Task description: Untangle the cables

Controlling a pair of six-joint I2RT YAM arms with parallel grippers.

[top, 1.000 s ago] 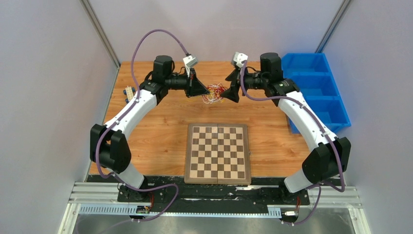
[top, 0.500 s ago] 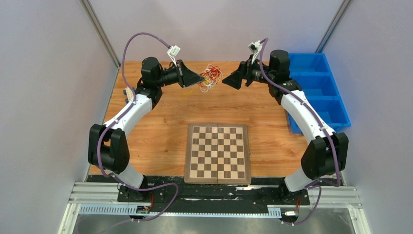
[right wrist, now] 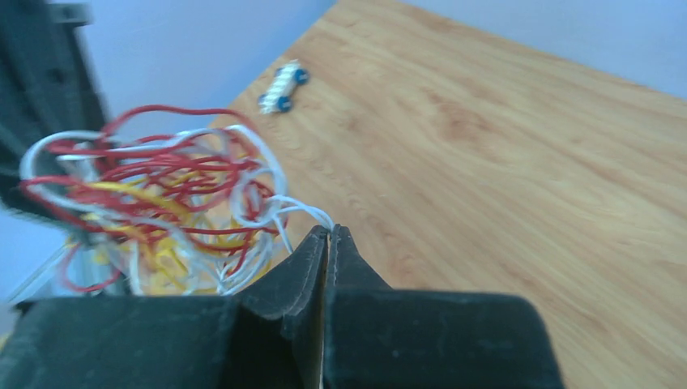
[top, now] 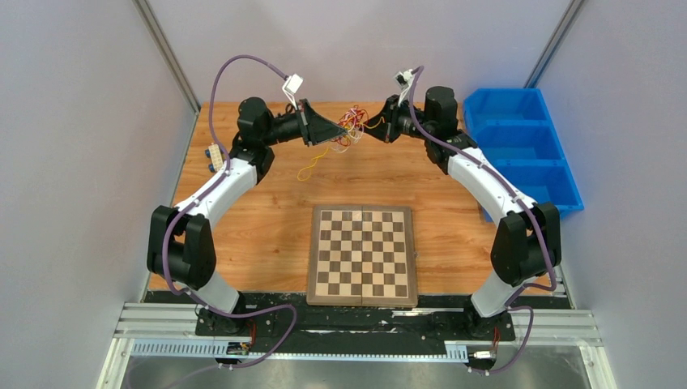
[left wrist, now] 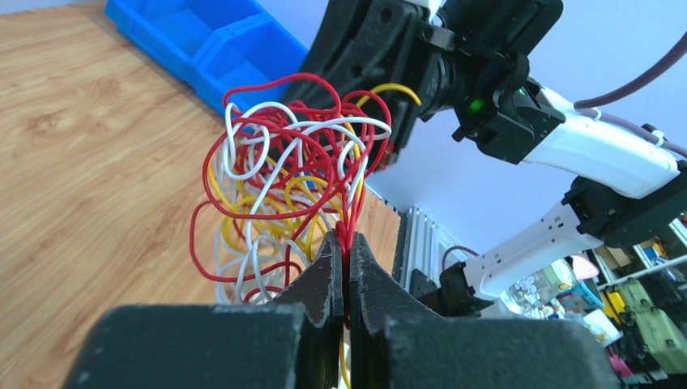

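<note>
2 arms meet over the far part of the table (top: 243, 219), and the cables (top: 350, 121) hang between their tips, lifted clear of the wood.

Materials and shapes:
- The table is warm orange-brown board with a visible grain.
- A square chessboard (top: 362, 254) of light and dark wood lies flat near the arm bases.
- A blue plastic bin (top: 526, 138) with 3 compartments sits at the right edge.
- A small white and blue part (right wrist: 283, 87) lies at the left edge, well apart from the bundle.

Cables: very thin, glossy, flexible wires in 3 colours: red, white and yellow. They form 1 rounded, knotted mass of overlapping loops. Red strands form the outer arcs, with white and yellow packed inside. 1 yellow loop droops from the mass toward the table.

Left tool (left wrist: 346, 243): matte black, wedge-shaped fingers pressed fully together, with red strands pinched between them at the base of the tangle.

Right tool (right wrist: 330, 235): the same black wedges, fully closed. The wrist view is blurred, but a white strand runs straight to the tip and appears to be caught there. The tool sits right against the tangle, opposite the left one.
</note>
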